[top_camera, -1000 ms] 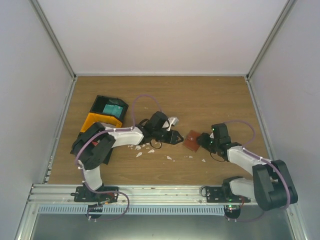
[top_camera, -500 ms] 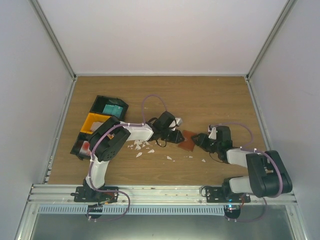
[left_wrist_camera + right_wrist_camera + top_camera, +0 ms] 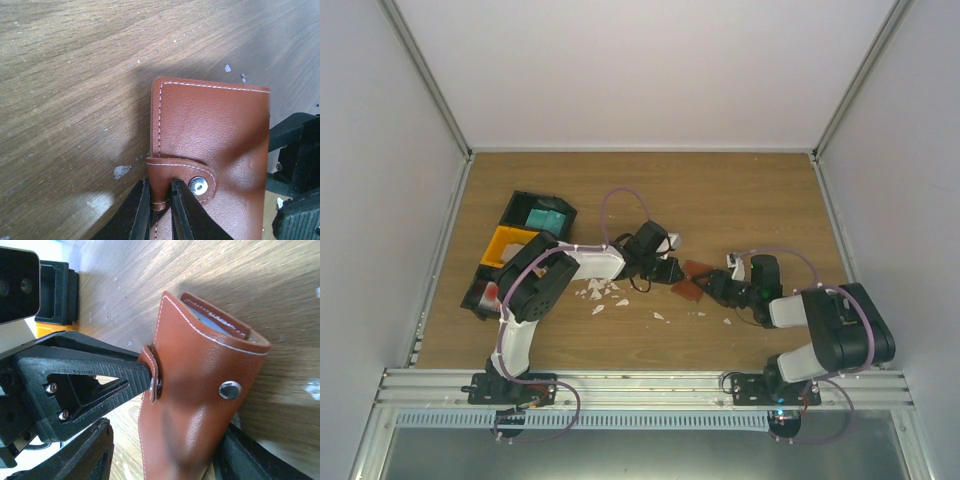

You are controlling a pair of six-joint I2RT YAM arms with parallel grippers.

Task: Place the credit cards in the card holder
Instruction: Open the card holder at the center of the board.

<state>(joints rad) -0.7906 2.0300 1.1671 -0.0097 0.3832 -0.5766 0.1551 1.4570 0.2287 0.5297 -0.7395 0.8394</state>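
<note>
The reddish-brown card holder [image 3: 690, 284] lies mid-table between both grippers. My left gripper [image 3: 160, 196] is shut on its snap strap [image 3: 172, 170], which it pinches by the looped end just beside the metal snap. The right gripper [image 3: 165, 460] stands open around the holder's [image 3: 200, 390] far end; a strip of table shows between one finger [image 3: 75, 455] and the leather. A pale blue-grey edge [image 3: 220, 326] shows in the holder's mouth. A teal credit card [image 3: 544, 215] and a red one [image 3: 491, 292] sit in the tray.
A black-and-orange compartment tray [image 3: 510, 245] stands at the left, partly under the left arm's elbow. Small white scraps [image 3: 605, 292] litter the wood below the left gripper and towards the right arm. Grey walls close in the table on three sides.
My left arm came down and its jaws closed on the holder's strap. The right gripper slid left against the holder, its arm folding in, and its jaws widened slightly.
</note>
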